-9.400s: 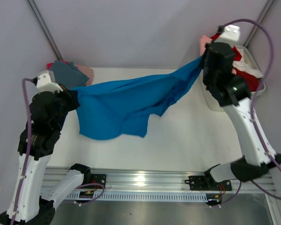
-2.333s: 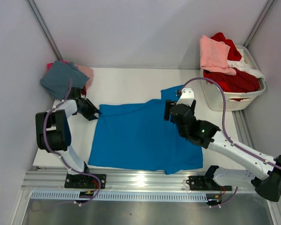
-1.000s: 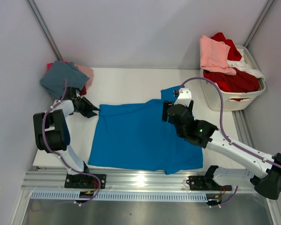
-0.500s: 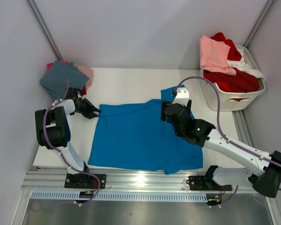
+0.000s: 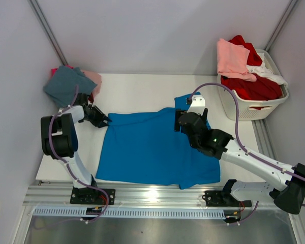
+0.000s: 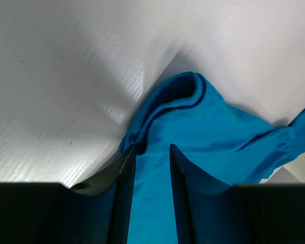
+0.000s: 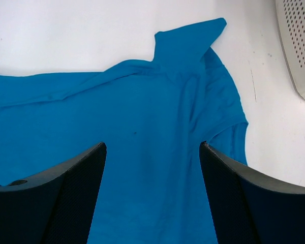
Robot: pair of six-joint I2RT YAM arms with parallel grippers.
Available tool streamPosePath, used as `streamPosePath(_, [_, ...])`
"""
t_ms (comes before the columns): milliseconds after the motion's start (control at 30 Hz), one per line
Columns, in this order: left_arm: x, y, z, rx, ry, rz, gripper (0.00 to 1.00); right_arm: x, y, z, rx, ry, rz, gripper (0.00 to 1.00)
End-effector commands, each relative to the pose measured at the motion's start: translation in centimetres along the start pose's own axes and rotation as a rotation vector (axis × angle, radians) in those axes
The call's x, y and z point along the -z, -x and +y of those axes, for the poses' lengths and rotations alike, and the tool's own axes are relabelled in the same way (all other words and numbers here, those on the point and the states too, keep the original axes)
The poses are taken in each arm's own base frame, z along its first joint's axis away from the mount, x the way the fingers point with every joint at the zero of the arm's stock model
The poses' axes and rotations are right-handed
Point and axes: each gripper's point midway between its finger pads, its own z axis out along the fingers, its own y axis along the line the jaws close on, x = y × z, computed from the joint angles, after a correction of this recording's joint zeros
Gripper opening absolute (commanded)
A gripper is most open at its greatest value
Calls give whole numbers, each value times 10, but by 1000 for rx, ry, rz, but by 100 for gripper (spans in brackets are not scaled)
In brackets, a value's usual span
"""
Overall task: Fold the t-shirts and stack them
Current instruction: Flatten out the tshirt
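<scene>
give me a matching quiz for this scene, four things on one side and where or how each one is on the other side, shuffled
1 blue t-shirt
2 teal t-shirt
3 left gripper
4 right gripper

a open, above the blue cloth
b folded, on top of the pile at the far left
c shut on a corner of the blue cloth
d spread out flat in the middle

Pairs: 1-d, 2-b, 3-c, 4-a

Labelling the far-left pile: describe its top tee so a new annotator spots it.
On the white table, go to the far-left corner, beyond the spread bright blue t-shirt. On the cloth pile there, it is the dusty teal folded t-shirt on top, the only grey-blue piece; a pale pink tee peeks from beneath.
</scene>
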Motion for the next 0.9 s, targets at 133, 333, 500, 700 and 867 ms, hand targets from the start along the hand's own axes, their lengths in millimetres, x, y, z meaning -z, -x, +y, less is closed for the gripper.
streamPosePath(133, [-4,3,-2,-38,39,-4,33,6,22,6,-78,11,-48,77])
streamPosePath(333, [-7,1,-1,-50,47,16,1,8,22,3,-83,4,-48,77])
streamPosePath(500, [-1,5,-6,-55,47,-2,1,8,21,2,-82,2,-47,77])
streamPosePath(700, [41,26,-42,-113,-49,-160,1,-2,14,4,-33,-28,-42,77])
streamPosePath(867, [83,47,-69,-154,-98,-312,1,-15,15,5,1,-50,-55,79])
